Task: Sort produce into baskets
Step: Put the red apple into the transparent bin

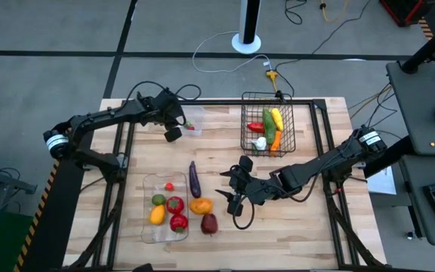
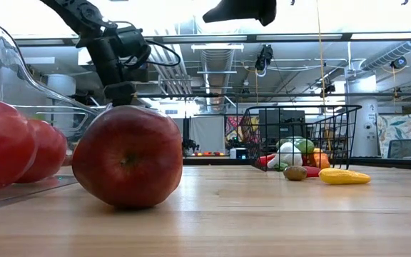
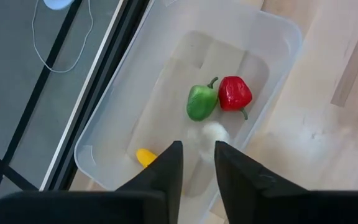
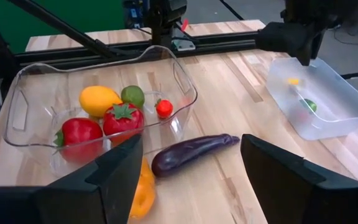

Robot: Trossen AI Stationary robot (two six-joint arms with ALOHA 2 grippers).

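Observation:
My left gripper (image 3: pixel 197 163) hangs over the small clear tub (image 1: pixel 193 121) at the table's far left, fingers a little apart with nothing between them. In the tub lie a green pepper (image 3: pixel 201 102), a red pepper (image 3: pixel 235 93), a yellow piece (image 3: pixel 146 156) and a blurred white piece (image 3: pixel 214 132) just past my fingertips. My right gripper (image 4: pixel 191 180) stands open above the table's middle, its fingers high to the right of and pointing toward the purple eggplant (image 4: pixel 194 152), which lies flat on the wood. The long clear tray (image 1: pixel 148 227) holds several pieces of produce.
The black wire basket (image 1: pixel 266 132) at the far middle holds several vegetables. An orange pepper (image 1: pixel 200 205) and a dark red fruit (image 1: pixel 209 223) lie on the wood beside the tray. A yellow piece (image 2: pixel 343 176) shows by the basket's front. Bare wood lies at the near right.

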